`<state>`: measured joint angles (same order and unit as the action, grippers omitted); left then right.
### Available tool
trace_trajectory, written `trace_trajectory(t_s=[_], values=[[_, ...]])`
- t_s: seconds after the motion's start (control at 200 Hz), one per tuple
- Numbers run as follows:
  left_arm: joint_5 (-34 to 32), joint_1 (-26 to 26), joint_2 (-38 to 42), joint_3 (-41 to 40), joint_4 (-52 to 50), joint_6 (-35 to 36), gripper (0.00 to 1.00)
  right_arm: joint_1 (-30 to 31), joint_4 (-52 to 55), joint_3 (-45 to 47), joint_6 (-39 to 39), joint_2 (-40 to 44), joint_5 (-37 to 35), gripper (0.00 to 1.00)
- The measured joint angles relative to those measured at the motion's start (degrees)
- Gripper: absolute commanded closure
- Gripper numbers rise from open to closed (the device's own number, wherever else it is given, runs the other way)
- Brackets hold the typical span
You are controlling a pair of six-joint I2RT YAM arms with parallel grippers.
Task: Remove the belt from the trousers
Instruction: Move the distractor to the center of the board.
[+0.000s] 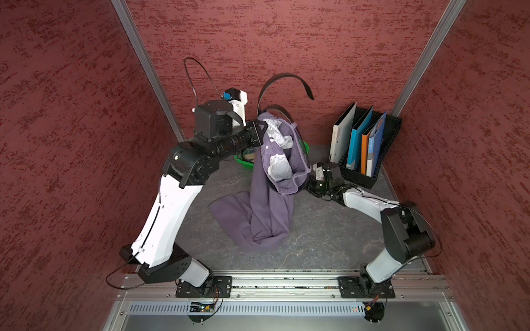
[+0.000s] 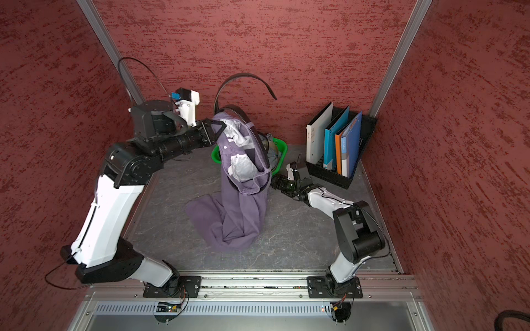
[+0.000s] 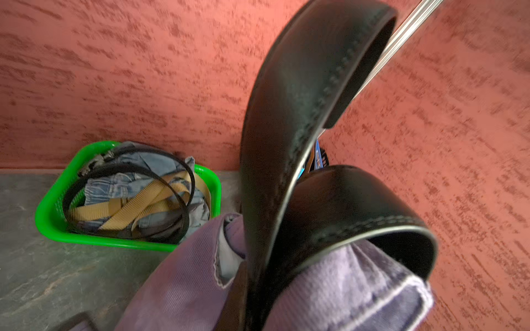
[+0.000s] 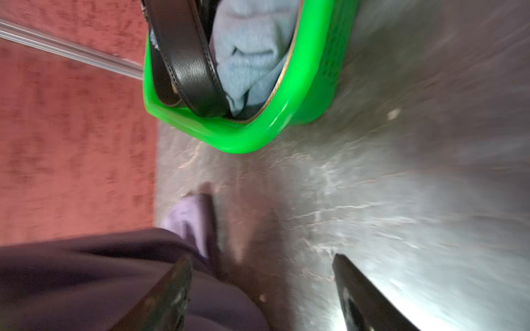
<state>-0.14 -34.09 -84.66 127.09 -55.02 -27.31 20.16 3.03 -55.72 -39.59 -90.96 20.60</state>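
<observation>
The purple trousers [image 1: 266, 212] hang from their raised waistband, legs crumpled on the table. The black belt [image 1: 282, 76] arches high above the waistband, its free end curling down at the right, and another stretch rings the waist. My left gripper [image 1: 264, 129] is shut at the waistband's upper left edge. In the left wrist view the belt [image 3: 286, 114] runs straight down into the jaws, with trousers fabric [image 3: 177, 286] pressed on both sides. My right gripper [image 4: 262, 286] is open, low by the hanging waist's right side, with dark fabric [image 4: 86, 272] against one finger and nothing between the jaws.
A green basket [image 3: 46, 217] behind the trousers holds a light denim garment, a tan webbing belt and thin black belts. A black rack of folders [image 1: 370, 143] stands at the back right. Red walls close in on three sides.
</observation>
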Motion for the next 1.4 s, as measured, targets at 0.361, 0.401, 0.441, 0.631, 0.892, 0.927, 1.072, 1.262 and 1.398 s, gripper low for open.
trace_trajectory(t_s=[0.361, 0.401, 0.441, 0.631, 0.892, 0.927, 1.072, 1.262, 1.398], values=[[-0.3, 6.2, 15.7, -34.0, 4.0, -11.6, 1.0, -0.7, 6.8, -11.7, 11.2, 3.5, -22.0, 0.23], [0.0, 8.1, 16.2, -37.9, 3.9, -12.7, 1.0, -1.1, 7.3, -13.5, 11.1, 0.8, -22.9, 0.23], [0.3, 9.9, 16.5, -41.6, 3.9, -13.7, 1.0, -1.6, 7.9, -16.0, 11.0, -2.7, -23.9, 0.26], [3.3, 17.1, 18.7, -54.1, 5.7, -16.6, 1.0, -3.1, 10.9, -31.2, 9.5, -19.0, -28.4, 0.3], [8.2, 19.4, 19.4, -58.9, 9.7, -18.0, 1.0, -3.5, 14.3, -49.4, 8.7, -36.0, -30.6, 0.33], [8.7, 19.6, 19.4, -58.9, 10.1, -18.0, 1.0, -3.5, 14.8, -50.5, 8.7, -37.2, -30.9, 0.34], [9.6, 20.7, 19.8, -58.9, 10.3, -18.1, 1.0, -3.5, 17.1, -52.6, 8.5, -39.6, -31.9, 0.45], [11.1, 22.5, 20.3, -58.9, 10.3, -18.3, 1.0, -3.6, 17.2, -54.0, 7.6, -41.1, -30.6, 0.66], [12.3, 23.3, 20.3, -58.9, 10.3, -18.4, 1.0, -3.9, 16.9, -55.3, 7.1, -42.4, -26.6, 0.76]])
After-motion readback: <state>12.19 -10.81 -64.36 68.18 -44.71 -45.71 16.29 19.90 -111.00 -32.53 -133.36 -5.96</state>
